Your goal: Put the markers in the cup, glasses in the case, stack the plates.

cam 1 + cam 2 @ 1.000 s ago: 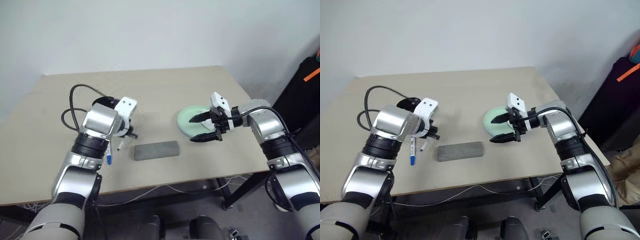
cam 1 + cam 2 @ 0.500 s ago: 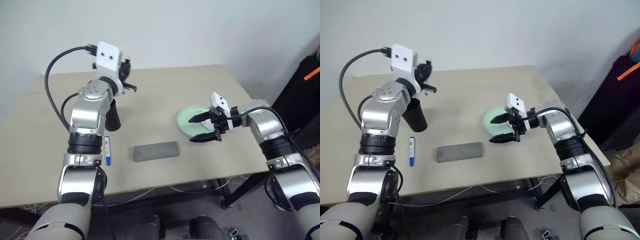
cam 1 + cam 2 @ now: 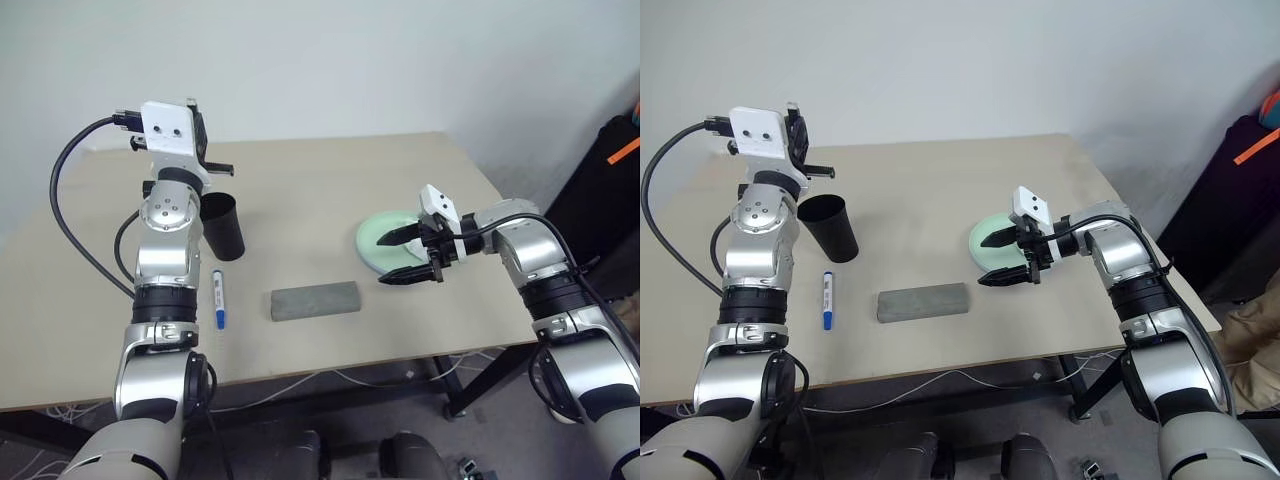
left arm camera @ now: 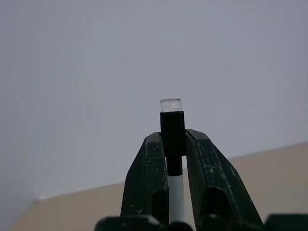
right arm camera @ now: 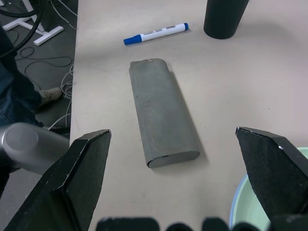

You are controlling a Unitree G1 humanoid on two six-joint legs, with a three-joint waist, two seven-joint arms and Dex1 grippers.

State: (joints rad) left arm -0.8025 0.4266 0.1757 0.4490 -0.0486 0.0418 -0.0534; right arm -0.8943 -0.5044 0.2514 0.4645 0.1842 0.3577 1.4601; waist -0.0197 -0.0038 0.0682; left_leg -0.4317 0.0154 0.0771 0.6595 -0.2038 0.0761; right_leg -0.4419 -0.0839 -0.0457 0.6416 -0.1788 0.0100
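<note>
My left gripper point(image 4: 172, 140) is shut on the thin black-capped marker point(image 4: 172, 126), held up in the air behind and above the black cup point(image 3: 225, 226). The cup stands upright on the table's left half. The blue-capped marker point(image 3: 218, 298) lies flat in front of the cup. To its right lies the grey case point(image 3: 314, 300), lid closed. The glasses are out of view. My right gripper point(image 3: 405, 256) hangs open at the near edge of the mint green plate point(image 3: 383, 238), which rests on the light blue plate point(image 5: 238, 200).
The beige table point(image 3: 330, 180) ends close in front of the case and just right of the plates. A wall rises behind it. A black bag with an orange strap point(image 3: 612, 160) stands to the right. Cables point(image 3: 330, 378) hang under the front edge.
My left arm has risen from the table beside the case, swung up and back to the left with the thin marker, and uncovered the cup. The right arm has not moved.
</note>
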